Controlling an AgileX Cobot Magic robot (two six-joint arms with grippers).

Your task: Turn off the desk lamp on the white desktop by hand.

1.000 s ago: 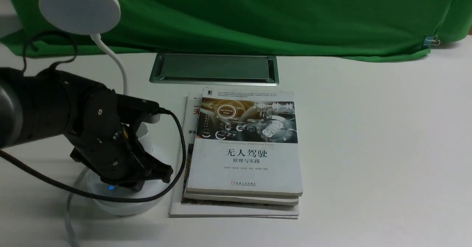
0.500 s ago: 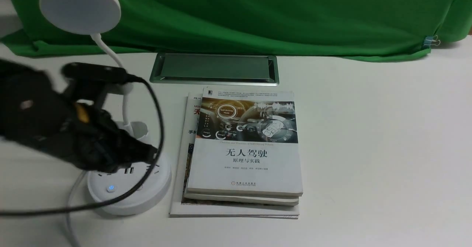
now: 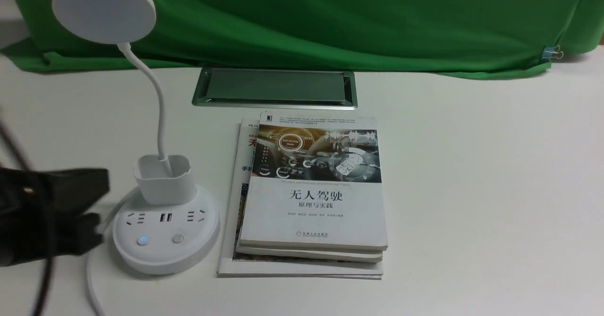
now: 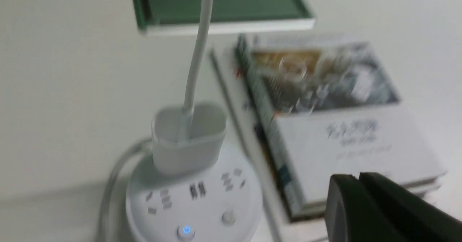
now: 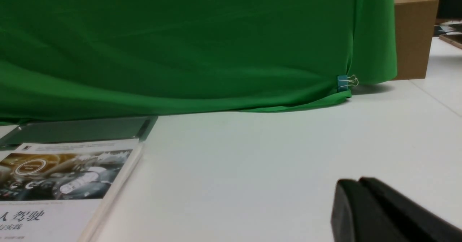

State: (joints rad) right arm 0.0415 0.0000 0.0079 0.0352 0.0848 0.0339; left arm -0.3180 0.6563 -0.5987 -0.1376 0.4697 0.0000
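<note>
The white desk lamp stands at the left of the white desktop. Its flat disc head shows no glow. The thin neck runs down into the squarish cup on the round base. The base carries sockets, a blue-lit button and a grey button. The lamp base also shows in the left wrist view. My left gripper is shut and empty. Its blurred dark arm sits at the frame's left edge, clear of the base. My right gripper is shut and empty over bare table.
A stack of books lies just right of the lamp base. The silver-framed hatch is behind them. The green cloth backs the table, with a binder clip. The lamp's white cable trails toward the front. A cardboard box stands far right.
My left gripper has lifted off the lamp base and drawn back to the left edge of the frame. The base and both buttons are now uncovered. The blue button light is still on.
</note>
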